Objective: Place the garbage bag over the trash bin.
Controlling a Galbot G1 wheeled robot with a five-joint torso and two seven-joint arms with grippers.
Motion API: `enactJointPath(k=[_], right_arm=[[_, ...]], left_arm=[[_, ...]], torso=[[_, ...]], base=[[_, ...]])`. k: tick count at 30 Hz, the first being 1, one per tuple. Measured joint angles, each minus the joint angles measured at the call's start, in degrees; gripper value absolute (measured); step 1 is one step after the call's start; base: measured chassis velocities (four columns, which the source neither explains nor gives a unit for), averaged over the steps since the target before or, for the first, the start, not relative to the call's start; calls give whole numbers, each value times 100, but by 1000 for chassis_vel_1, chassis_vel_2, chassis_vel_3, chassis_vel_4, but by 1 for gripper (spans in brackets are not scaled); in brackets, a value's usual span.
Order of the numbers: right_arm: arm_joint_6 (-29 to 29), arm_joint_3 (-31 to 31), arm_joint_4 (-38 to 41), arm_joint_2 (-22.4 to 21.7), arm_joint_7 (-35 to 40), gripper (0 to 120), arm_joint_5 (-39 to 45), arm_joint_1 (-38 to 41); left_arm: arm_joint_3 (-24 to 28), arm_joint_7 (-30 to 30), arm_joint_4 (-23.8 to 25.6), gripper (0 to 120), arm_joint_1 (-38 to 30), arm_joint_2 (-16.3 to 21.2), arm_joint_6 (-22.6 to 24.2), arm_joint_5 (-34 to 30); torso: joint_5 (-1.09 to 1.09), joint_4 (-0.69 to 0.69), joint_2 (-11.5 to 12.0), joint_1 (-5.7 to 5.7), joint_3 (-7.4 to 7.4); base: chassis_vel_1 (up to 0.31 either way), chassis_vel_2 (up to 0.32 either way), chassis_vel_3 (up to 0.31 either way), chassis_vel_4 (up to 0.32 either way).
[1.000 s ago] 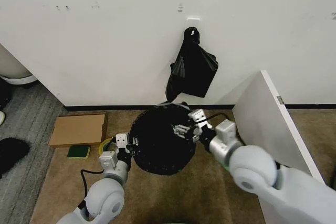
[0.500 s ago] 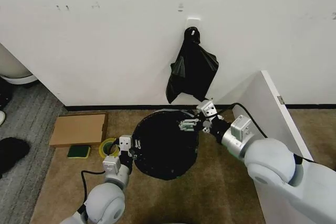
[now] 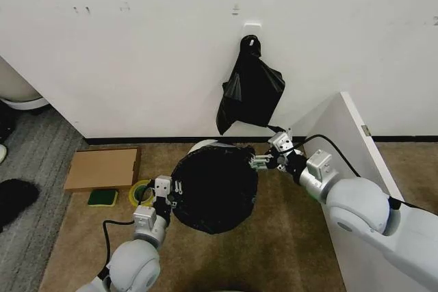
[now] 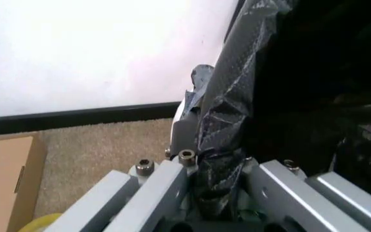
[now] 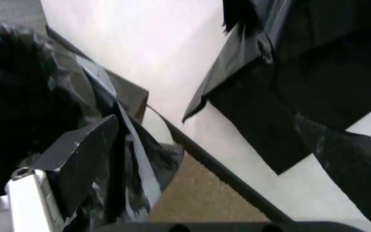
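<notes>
The glossy black garbage bag [image 3: 215, 188] is spread out as a round dark sheet over the trash bin, whose cream-white rim [image 3: 203, 146] peeks out at the far side. My left gripper [image 3: 168, 196] is shut on the bag's left edge. In the left wrist view the crinkled garbage bag [image 4: 227, 121] runs pinched between the left gripper's [image 4: 214, 193] metal fingers. My right gripper [image 3: 264, 162] is open at the bag's right edge, near the wall. The right wrist view shows a fold of the garbage bag [image 5: 102, 145] beside the right gripper [image 5: 118, 198].
A smaller black bag bundle [image 3: 250, 90] hangs from a wall hook above the bin. A flat cardboard piece [image 3: 102, 167], a green sponge [image 3: 102, 197] and a yellow tape roll [image 3: 139, 189] lie on the carpet at the left. A white panel [image 3: 345, 145] stands at the right.
My right gripper has moved outward to the bag's right edge. The bag has shifted slightly away from the wall and the bin's white rim now shows. The left gripper barely moved.
</notes>
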State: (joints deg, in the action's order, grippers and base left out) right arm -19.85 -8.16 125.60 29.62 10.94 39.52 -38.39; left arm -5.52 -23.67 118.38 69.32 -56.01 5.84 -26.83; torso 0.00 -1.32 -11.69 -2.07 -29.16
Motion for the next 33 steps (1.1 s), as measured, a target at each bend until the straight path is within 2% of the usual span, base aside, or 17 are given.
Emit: enactJointPath(k=[27, 33], right_arm=[[-11, -129, -351, 58, -2, 100, -85, 171], [-43, -148, -444, -75, -70, 100, 84, 202]], left_arm=[[149, 61, 186, 0, 45, 101, 13, 9], [156, 102, 234, 0, 71, 145, 2, 81]], torso=[[0, 0, 0, 0, 0], [0, 0, 0, 0, 0]], base=[[0, 0, 0, 0], [0, 0, 0, 0]])
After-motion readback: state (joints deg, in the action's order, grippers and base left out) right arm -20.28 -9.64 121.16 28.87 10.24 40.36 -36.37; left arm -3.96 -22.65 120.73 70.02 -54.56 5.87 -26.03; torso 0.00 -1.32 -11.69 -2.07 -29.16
